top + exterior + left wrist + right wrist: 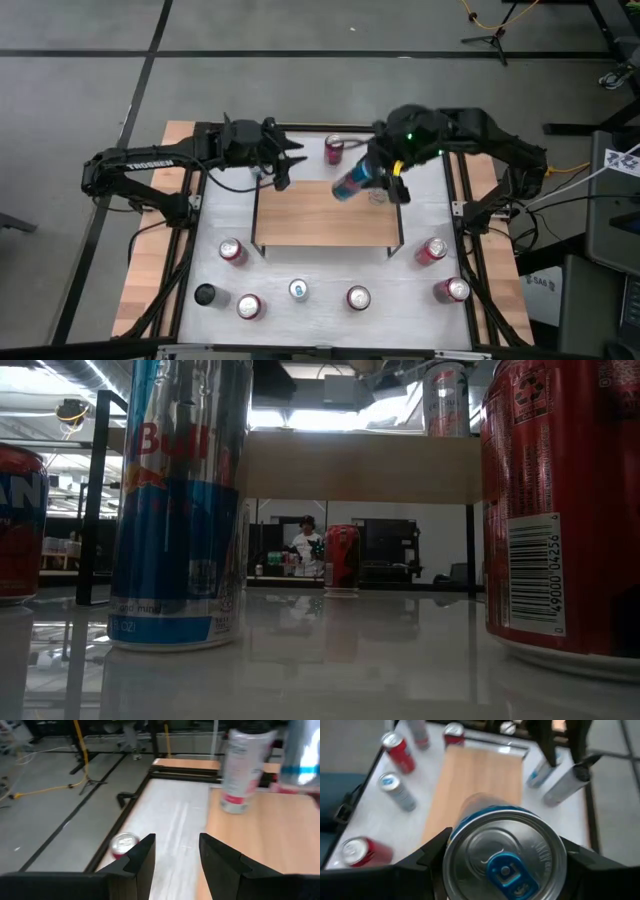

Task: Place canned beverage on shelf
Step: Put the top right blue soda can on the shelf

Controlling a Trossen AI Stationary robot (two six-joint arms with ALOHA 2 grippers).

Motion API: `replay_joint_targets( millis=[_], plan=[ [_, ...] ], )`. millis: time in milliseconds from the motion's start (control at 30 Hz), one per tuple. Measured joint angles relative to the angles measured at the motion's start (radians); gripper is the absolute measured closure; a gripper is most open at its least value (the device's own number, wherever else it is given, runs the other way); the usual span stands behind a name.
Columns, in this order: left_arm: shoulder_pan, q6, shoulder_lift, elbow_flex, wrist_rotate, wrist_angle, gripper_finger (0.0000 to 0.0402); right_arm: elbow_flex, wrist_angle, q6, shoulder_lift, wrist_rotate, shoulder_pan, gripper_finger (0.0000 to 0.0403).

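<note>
The shelf (320, 225), a low wooden board on black legs, stands mid-table. A silver can with a pink band (244, 770) stands upright on its far right part. My right gripper (383, 180) is shut on a blue and silver can (352, 183), tilted in the air over the shelf's far right area; the right wrist view looks onto the can's top (504, 857). My left gripper (293, 165) hovers open over the shelf's far left corner, nothing between its fingers (142, 855). My right gripper pinches the blue and silver can by its side wall near the top end (451, 845), one finger on each side. The fingers slant down from the table's right and run along the can. The can is lifted clear of the shelf, its bottom tipped down toward the left.
A red can (333, 150) stands on the white table beyond the shelf. Two slim cans (565, 785) stand under my left gripper. Several more cans (298, 290) stand along the near side and by the shelf's near corners (432, 250). The shelf's middle and left are bare.
</note>
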Motion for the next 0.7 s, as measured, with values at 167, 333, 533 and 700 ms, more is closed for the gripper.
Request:
replay_joint_targets(
  millis=[167,333,533,700],
  plan=[
    [-0.084,0.000,0.026,-0.001,0.000,0.023,0.0258,-0.087,-0.007,0.048,0.001,0.001,0.057,0.0171],
    [-0.151,0.001,0.078,-0.001,0.000,0.068,0.0258,-0.170,0.005,0.057,0.001,0.002,0.092,0.0171],
    [-0.204,0.001,0.145,-0.001,-0.007,0.107,0.0258,-0.261,0.038,0.066,0.001,0.036,0.118,0.0171],
    [-0.228,0.008,0.189,-0.001,-0.008,0.137,0.0258,-0.318,0.062,0.075,0.001,0.046,0.118,0.0171]
  ],
)
